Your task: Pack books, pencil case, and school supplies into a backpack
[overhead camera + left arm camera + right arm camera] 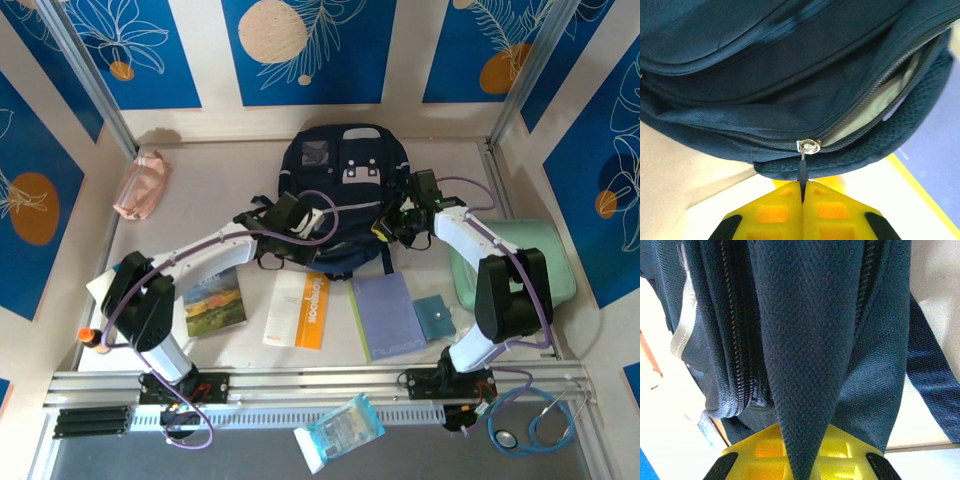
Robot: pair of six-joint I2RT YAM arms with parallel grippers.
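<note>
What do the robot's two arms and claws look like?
Both the left arm and right arm have white links, black joints and a purple cable alongside. The left claw and right claw have bright yellow fingers with recessed pockets.

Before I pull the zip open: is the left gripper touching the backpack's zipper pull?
Touching. The left wrist view shows the left gripper shut on the zipper pull of the backpack.

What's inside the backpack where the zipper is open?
Through the gap beside the zipper pull, I can see pale lining inside the backpack. Deeper inside is covered by its dark fabric, so I cannot tell if anything is packed.
</note>
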